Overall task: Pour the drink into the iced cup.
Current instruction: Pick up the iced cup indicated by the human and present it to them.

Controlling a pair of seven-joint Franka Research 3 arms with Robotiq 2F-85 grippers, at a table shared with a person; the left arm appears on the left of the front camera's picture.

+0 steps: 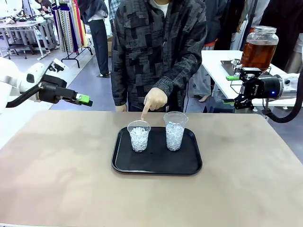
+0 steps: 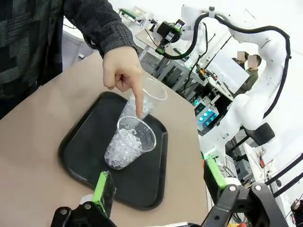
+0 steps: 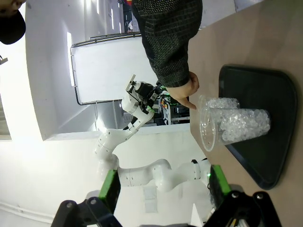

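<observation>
Two clear cups of ice stand on a black tray (image 1: 156, 163): the left cup (image 1: 139, 136) and the right cup (image 1: 174, 131). A person's hand (image 1: 154, 100) points a finger down at the left cup's rim. The drink (image 1: 258, 49), amber in a lidded glass jar, stands on a white table at the back right. My left gripper (image 1: 83, 99) hovers open, high at the left, well clear of the tray. Beside the jar, my right gripper (image 1: 236, 90) is open and holds nothing. The left wrist view shows the pointed-at cup (image 2: 129, 143) beyond open fingers (image 2: 102, 188).
The tan table (image 1: 57, 179) spreads bare around the tray. The person in a dark patterned jacket (image 1: 156, 47) stands at the far edge. In the right wrist view both cups (image 3: 239, 124) and the tray (image 3: 279, 94) lie sideways, with my left arm (image 3: 138, 101) beyond.
</observation>
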